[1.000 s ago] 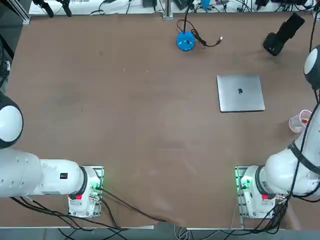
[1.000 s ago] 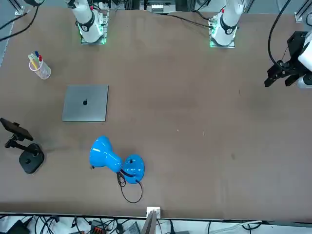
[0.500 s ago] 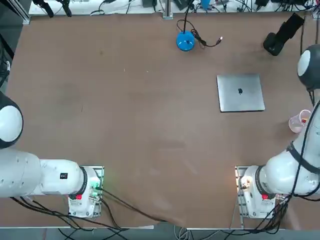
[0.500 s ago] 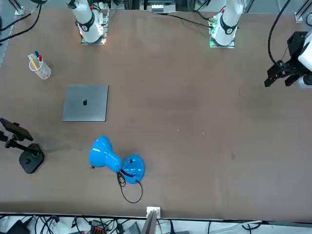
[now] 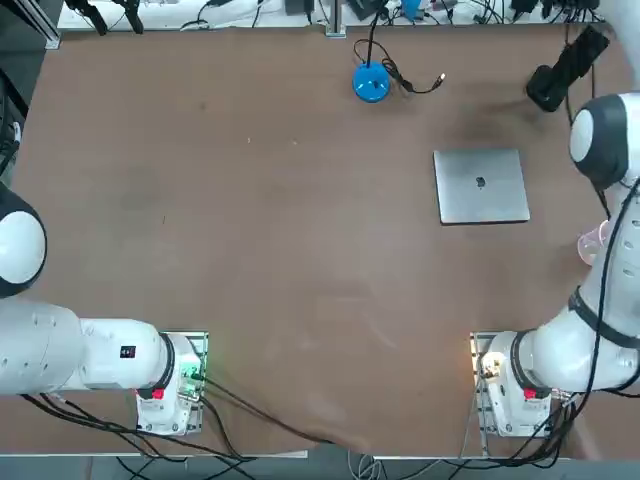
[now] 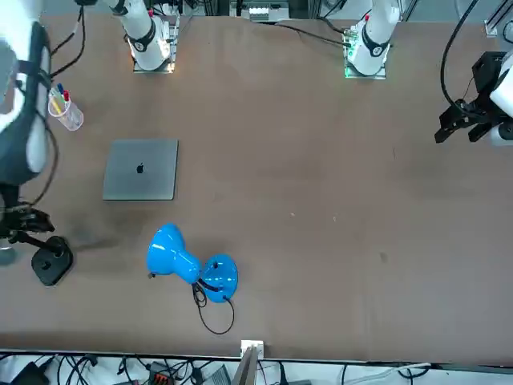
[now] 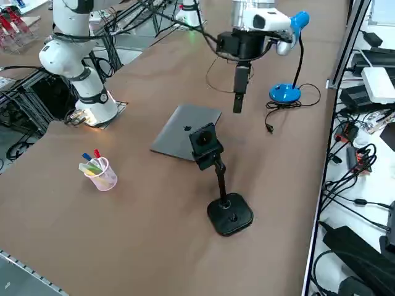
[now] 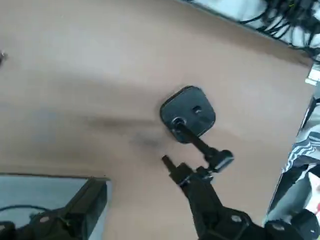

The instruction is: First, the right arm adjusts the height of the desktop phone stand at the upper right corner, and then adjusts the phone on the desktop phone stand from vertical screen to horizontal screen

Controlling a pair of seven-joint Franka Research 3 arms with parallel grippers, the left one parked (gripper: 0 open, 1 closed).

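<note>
Phone stand (image 7: 227, 197) sits at the far right corner of the table (image 5: 250, 250), black base flat on the wood and its thin pole leaning a bit, with the phone (image 7: 202, 140) clamped at the top. From the side camera the phone looks tipped back, dark face up toward the camera, though I can't really tell if it's portrait or landscape.

Right arm (image 5: 600, 250) reaches along the right edge of the table toward that corner. Its gripper (image 7: 238, 86) hangs in the air pointing down, on the side of the stand away from the silver laptop (image 5: 481, 185) and the blue lamp (image 7: 285, 92), near the stand but clearly apart from it. Fingers are spread wide with nothing between them. On the wrist camera you can see both fingers (image 8: 210, 210) with the stand's base (image 8: 188, 114) and pole below, not touching.

Other stuff: the closed laptop lies flat just beside the stand, and a clear cup of pens (image 7: 99, 171) stands near the right edge, closer to the arm's base.
</note>
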